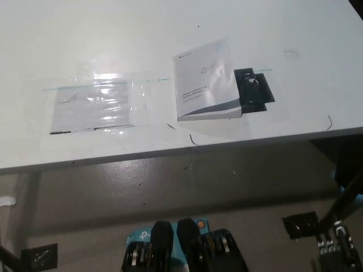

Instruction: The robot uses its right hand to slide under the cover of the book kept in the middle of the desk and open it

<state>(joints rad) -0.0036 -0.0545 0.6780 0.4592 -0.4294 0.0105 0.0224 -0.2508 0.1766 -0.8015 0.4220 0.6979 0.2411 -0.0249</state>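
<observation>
Head view: closed book (206, 79), spine on the left.

Book (207, 79) closed on desk (170, 22), plastic sleeve (93, 105) lying to its left, small packet (253, 90) touching its right edge

White-covered book (205, 80), closed, flat on desk (170, 22)

One book (207, 79), one clear plastic sleeve (93, 105) and one black packet (253, 89) lie on one desk (68, 39).
</observation>
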